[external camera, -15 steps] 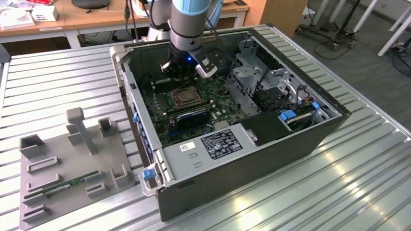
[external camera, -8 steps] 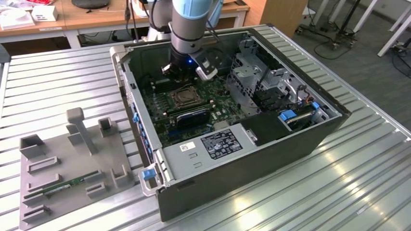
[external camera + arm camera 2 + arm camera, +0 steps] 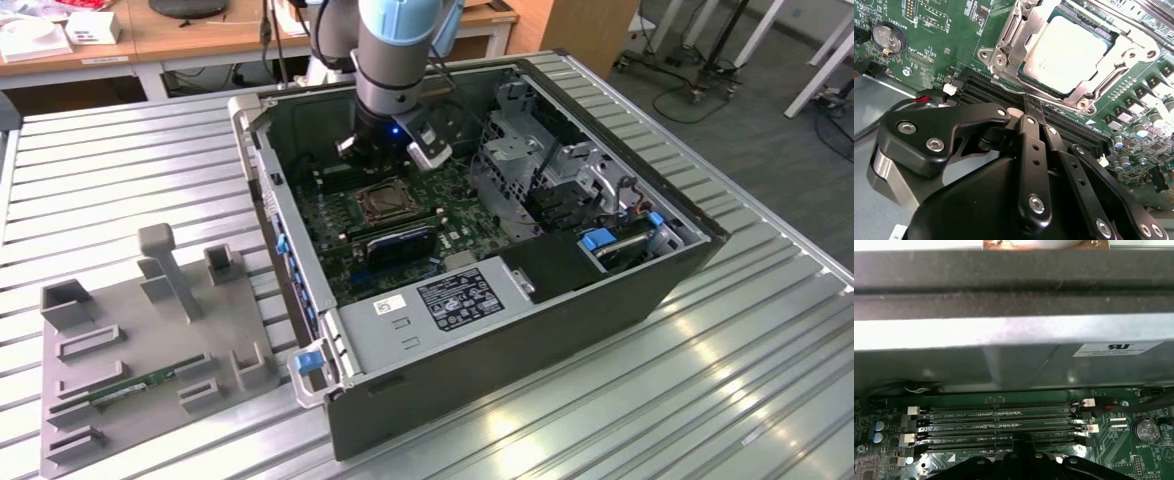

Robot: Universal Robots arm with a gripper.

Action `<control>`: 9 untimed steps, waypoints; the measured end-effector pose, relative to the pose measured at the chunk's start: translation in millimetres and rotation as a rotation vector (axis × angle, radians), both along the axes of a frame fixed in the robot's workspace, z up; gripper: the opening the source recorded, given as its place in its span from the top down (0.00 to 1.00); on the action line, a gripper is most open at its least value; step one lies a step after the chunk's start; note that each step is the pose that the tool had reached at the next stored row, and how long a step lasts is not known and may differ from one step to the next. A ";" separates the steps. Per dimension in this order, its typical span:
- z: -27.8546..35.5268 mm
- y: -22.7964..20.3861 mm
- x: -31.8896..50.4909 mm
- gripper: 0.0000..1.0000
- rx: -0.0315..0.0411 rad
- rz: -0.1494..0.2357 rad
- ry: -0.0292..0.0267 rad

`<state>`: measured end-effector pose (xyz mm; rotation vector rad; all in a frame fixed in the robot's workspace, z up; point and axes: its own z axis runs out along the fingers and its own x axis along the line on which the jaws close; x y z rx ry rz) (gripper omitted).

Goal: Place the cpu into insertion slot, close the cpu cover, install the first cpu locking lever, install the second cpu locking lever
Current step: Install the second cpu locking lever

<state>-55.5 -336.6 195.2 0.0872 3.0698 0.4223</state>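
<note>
The big computer case (image 3: 507, 290) lies open on the counter (image 3: 747, 380), with the green motherboard (image 3: 334, 215) inside. The tool (image 3: 1033, 107) hangs over the long black memory slots (image 3: 999, 427), just beside the insertion slot (image 3: 1004, 55). Its fingers are pressed together, holding nothing. The cpu (image 3: 1069, 57) already sits in the slot, with the cpu cover (image 3: 1124, 52) down around it. I think a lever step is in hand: push slowly and stay off the chip.

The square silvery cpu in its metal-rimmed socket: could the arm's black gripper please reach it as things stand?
Probably yes. The square silvery cpu lies face-up in its socket under the silvery metal frame cover, nothing over its centre, and the black gripper hangs beside it above the black memory slots.
</note>
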 end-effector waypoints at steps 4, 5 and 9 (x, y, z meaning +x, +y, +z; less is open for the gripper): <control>-1.3 -0.1 0.1 0.89 -0.0003 0.000 0.0001; -1.4 -0.1 0.2 0.89 -0.0003 0.000 0.0001; -1.7 -1.0 0.2 0.89 0.0000 0.000 -0.0001</control>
